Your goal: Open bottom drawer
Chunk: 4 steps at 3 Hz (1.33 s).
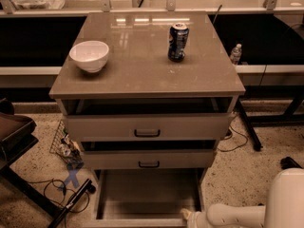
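The bottom drawer (147, 194) of the cabinet stands pulled far out; I look down into its plain pale interior, and its front edge runs along the bottom of the camera view. Its handle is hidden. The middle drawer (148, 159) and the top drawer (147, 127) above it each show a small dark handle and stick out a little. My gripper (186, 216) is at the end of the white arm (232, 215) that comes in from the lower right. It sits at the right end of the bottom drawer's front edge.
A white bowl (89, 55) and a blue soda can (178, 42) stand on the cabinet top (142, 75). Cables and a dark stand (71, 203) lie on the floor to the left. A dark chair (12, 137) is at far left, and a table leg (247, 125) at right.
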Each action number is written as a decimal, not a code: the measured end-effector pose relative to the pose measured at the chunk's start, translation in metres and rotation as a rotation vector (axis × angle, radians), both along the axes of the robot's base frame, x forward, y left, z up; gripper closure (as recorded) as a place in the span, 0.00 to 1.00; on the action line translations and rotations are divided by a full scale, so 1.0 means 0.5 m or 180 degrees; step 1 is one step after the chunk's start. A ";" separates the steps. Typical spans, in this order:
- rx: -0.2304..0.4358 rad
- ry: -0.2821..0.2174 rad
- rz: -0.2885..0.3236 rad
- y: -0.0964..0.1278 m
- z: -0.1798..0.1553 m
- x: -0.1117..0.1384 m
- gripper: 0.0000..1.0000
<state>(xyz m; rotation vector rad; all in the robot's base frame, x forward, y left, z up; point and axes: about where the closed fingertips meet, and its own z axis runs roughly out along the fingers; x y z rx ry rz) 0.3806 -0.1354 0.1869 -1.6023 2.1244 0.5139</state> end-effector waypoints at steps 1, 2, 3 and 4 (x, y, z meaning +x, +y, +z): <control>0.0000 0.0000 0.0000 0.000 0.000 0.000 0.00; 0.0000 0.0000 0.0000 0.000 0.000 0.000 0.00; 0.0006 0.0007 0.0005 0.003 -0.001 -0.002 0.18; -0.0049 -0.0018 0.0004 0.005 0.020 0.002 0.41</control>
